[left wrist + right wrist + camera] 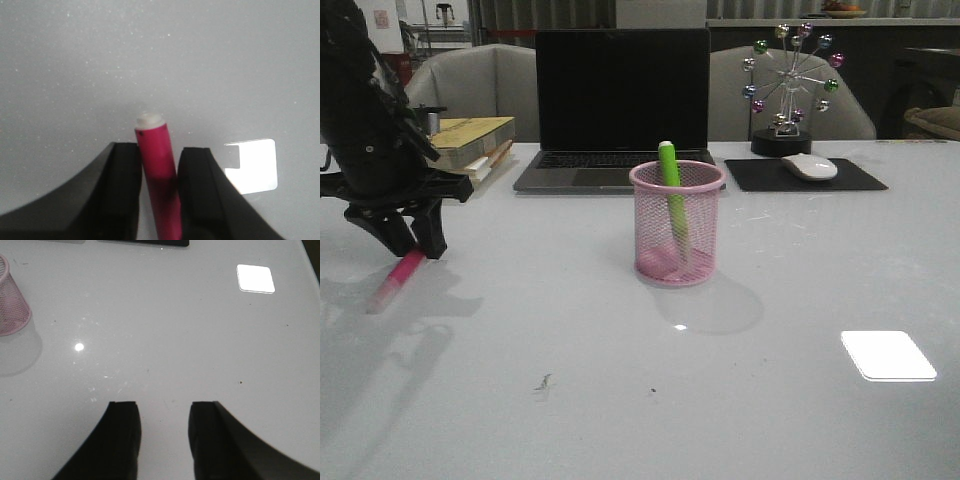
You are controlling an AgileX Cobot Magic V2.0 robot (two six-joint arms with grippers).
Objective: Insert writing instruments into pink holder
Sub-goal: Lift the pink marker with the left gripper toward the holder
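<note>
We are at a pale grey tabletop point(620, 400) with a laptop point(620, 110), a mouse on its pad point(809, 167) and a small ferris-wheel ornament point(790, 85) along its far edge. The left gripper point(408, 240) is low over the surface and closing around the magenta marker point(159, 175); in the left wrist view the body sits between both fingers point(125, 190) with its pale cap point(149, 119) sticking out beyond them. The pink holder point(677, 222) stands well off to this gripper's right, with the green marker point(670, 190) already leaning inside it.

The grasp looks off-centre: much of the marker projects below the fingertips in the front view, so it could pivot or slip as we lift. The frame is blurred there, so we cannot be sure whether its lower end touches the tabletop. A tilted marker may catch the holder's rim, or knock the light mesh cup over, or jam against the green one inside.

The right gripper point(164, 440) hangs spread apart and empty, the holder well away from it, so it offers no steadying hand
</note>
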